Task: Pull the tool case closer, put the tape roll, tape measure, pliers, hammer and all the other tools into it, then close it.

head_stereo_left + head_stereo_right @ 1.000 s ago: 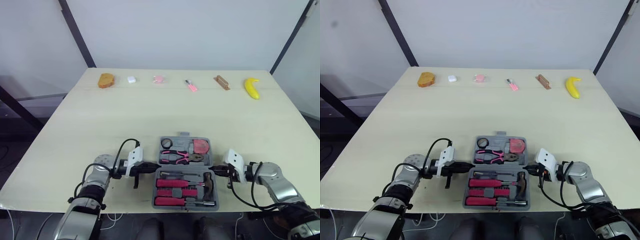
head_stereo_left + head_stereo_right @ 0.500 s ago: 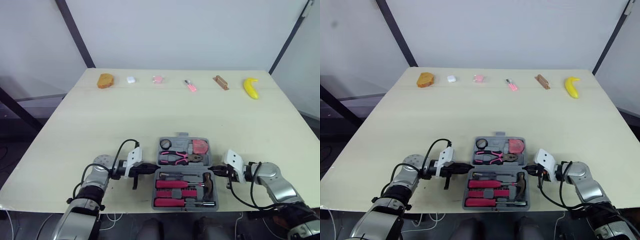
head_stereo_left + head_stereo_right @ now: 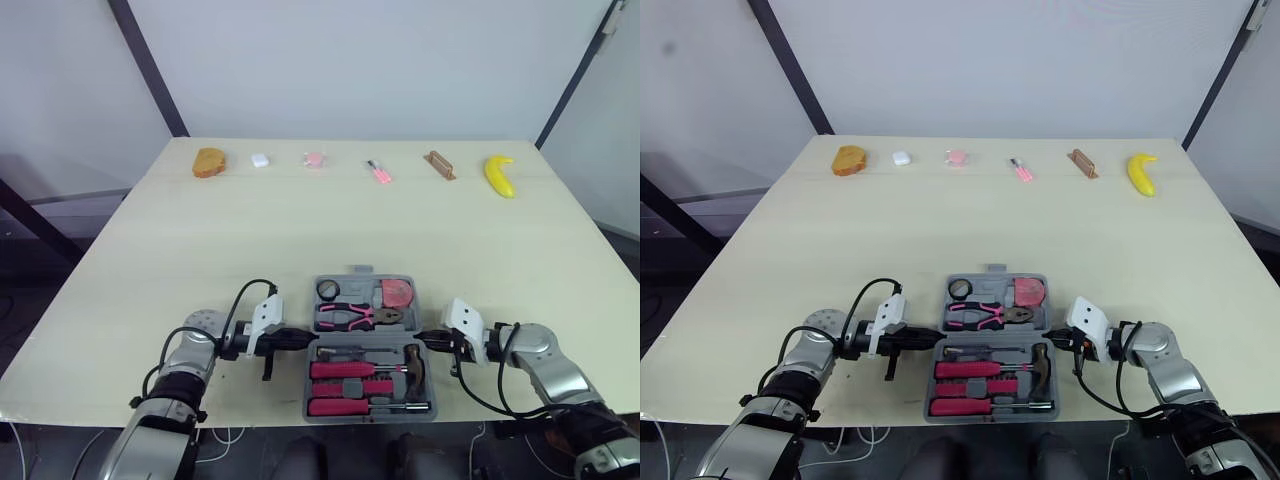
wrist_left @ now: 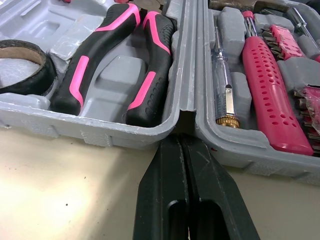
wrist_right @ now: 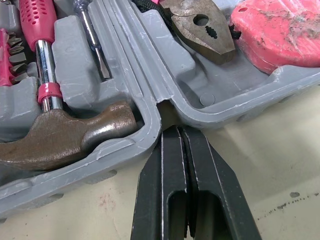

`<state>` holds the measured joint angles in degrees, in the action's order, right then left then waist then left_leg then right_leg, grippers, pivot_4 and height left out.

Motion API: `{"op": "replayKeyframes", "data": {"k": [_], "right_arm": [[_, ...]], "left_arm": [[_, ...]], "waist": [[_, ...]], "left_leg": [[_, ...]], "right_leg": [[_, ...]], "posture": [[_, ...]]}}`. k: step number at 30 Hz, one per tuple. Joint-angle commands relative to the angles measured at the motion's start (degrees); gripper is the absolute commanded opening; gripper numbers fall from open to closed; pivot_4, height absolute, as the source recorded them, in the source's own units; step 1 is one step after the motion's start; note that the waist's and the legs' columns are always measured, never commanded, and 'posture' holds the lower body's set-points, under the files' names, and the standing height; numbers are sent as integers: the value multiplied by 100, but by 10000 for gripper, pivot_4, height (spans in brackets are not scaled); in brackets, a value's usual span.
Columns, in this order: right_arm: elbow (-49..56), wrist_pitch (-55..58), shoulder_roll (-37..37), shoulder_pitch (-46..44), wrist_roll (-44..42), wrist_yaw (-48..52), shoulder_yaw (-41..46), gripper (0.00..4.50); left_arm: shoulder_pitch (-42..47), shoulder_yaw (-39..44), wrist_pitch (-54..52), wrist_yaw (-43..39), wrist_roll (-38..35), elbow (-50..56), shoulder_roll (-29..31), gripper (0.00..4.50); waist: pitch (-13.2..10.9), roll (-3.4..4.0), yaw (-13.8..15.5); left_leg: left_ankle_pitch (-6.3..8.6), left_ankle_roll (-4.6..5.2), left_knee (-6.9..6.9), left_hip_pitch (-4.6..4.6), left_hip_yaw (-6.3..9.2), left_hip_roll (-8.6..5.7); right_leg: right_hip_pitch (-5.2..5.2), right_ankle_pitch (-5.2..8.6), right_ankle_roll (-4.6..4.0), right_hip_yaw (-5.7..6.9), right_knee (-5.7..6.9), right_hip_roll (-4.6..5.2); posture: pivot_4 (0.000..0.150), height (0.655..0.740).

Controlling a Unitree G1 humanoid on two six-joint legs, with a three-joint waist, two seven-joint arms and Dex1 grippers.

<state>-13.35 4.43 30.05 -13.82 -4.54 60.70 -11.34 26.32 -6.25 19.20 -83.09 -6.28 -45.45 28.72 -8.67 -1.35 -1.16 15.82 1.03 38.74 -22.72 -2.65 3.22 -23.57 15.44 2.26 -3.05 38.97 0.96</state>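
Left end effector (image 4: 181, 142) and right end effector (image 5: 176, 132) both pinched closed (fingers apparently touching), pointing inward.

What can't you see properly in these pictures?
- Hammer: one end of its head runs off the right wrist view's edge.
- Tape roll: cut off by the left wrist view's edge.
- Pink thing at the table's far edge: too small to name in the eye views.

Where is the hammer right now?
In the head camera views, the hammer lies in the near half of the open tool case, at its right end. It is next to the pink-handled screwdrivers and close to the right gripper.
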Motion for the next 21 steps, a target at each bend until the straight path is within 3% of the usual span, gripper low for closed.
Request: {"op": "replayKeyframes", "data": {"k": [1,8,9,10,18,21], "right_arm": [[47,122,-3,-26,-40,-65,17,0],[182,541,436,39,-546,106,572,0],[168,637,493,1,-666,104,701,5345],[163,706,524,-26,-746,99,780,6877],[121,2586,409,-660,-1813,236,1215,44379],[-280,3064,295,-1144,-1870,68,1182,44379]], "left_arm": [[-55,-56,142,102,57,61,11,675],[-254,305,438,542,-101,471,389,675],[-433,405,325,534,-263,818,487,0],[-564,461,222,520,-380,1069,550,0],[-1982,549,-1085,277,-1442,3574,853,0],[-2328,453,-1474,273,-1644,4231,875,0]], "waist": [[0,1,4],[-1,2,30],[-1,3,30],[-2,2,14],[-3,6,34],[-3,7,36]], "left_leg": [[0,0,0,0,0,0],[0,0,2,-3,-1,0],[0,0,2,-4,-2,0],[0,0,2,-4,-2,1],[0,0,0,-4,-4,6],[0,0,0,-4,-2,5]], "right_leg": [[0,0,0,0,0,0],[0,0,0,1,0,3],[-1,0,0,0,0,4],[-1,0,0,-1,0,4],[-1,0,0,0,-2,8],[-1,0,-1,1,0,8]], "posture": [[1500,7400],[1500,7400],[1500,7400],[1500,7400],[1500,7400],[1500,7400]]}}
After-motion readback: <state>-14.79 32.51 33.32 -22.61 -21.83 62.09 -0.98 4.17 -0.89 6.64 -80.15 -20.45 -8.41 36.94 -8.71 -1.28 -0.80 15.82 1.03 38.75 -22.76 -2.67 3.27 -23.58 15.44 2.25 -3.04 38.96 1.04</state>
